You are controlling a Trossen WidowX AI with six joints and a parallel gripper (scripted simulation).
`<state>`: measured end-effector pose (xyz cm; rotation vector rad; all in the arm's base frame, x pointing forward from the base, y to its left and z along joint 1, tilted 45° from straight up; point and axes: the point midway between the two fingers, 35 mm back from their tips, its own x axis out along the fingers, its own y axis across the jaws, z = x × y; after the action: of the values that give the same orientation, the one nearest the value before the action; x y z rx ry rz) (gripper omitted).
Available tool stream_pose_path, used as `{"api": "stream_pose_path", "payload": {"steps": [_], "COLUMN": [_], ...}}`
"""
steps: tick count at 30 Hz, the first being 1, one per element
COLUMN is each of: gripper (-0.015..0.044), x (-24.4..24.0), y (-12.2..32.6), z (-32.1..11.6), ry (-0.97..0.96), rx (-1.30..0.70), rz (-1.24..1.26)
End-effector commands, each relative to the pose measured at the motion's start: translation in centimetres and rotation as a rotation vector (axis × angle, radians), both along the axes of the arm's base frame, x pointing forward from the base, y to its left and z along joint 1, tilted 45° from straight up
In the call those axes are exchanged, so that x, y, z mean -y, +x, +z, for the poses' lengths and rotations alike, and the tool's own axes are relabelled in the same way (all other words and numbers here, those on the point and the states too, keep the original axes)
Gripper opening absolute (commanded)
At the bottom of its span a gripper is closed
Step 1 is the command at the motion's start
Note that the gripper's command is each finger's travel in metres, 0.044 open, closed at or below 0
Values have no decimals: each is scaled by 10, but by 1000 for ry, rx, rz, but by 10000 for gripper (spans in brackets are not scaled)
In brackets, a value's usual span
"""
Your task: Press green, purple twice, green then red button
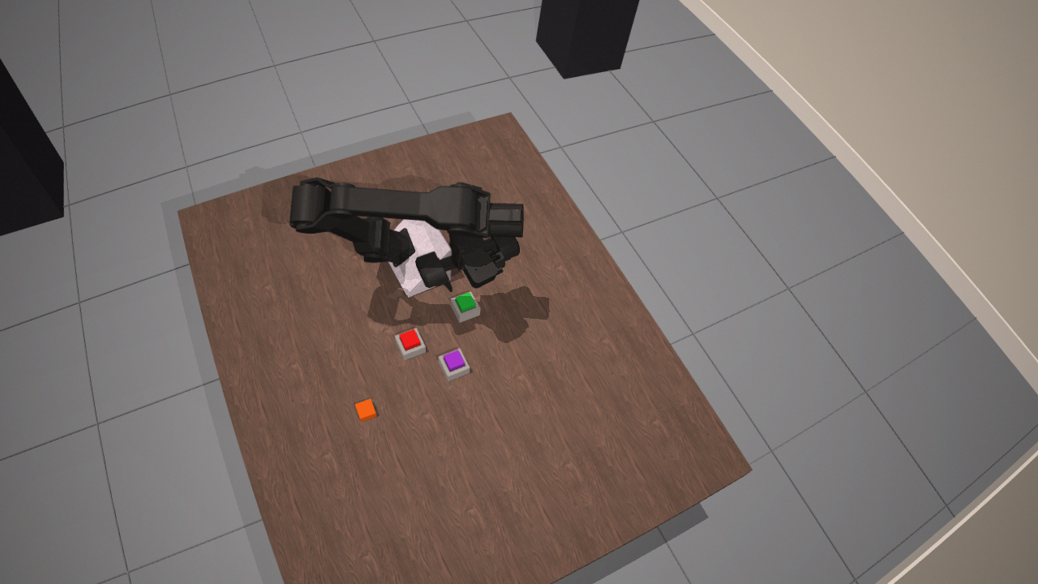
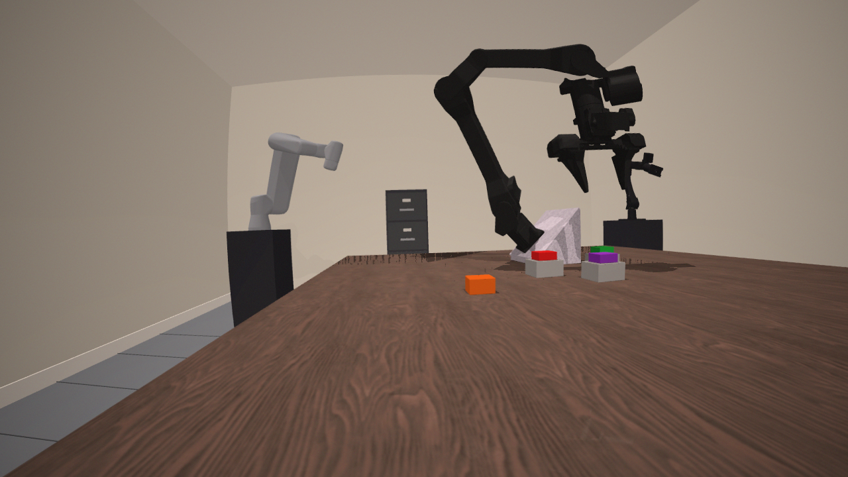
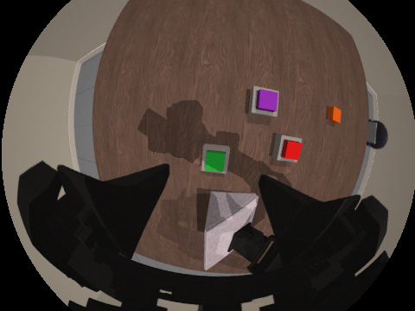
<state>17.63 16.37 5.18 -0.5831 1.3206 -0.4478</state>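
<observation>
The pincer (image 2: pixel 599 171) hangs released and holding nothing, high above the green button (image 1: pixel 464 302). The purple button (image 1: pixel 452 360) and red button (image 1: pixel 409 339) sit near the green one on the table (image 1: pixel 581 435).

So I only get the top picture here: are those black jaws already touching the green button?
Observer: No. The exterior view shows the jaws hanging high above the green button, well apart from it.
Operator: Are they carrying anything?
Observer: Nothing. The wrist view shows them spread wide, with only the table, the white wedge block and the green button in sight between their tips.
</observation>
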Motion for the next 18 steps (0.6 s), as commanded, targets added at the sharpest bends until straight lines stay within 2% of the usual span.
{"api": "stream_pose_path", "payload": {"steps": [1, 6, 13, 18], "gripper": [400, 400, 216, 85], "x": [8, 8, 49, 51], "y": [-18, -18, -10, -10], "z": [-16, -16, -59, -60], "ry": [-93, -93, -94, -94], "rx": [-83, -83, -81, -81], "rz": [-39, -39, -39, -39]}}
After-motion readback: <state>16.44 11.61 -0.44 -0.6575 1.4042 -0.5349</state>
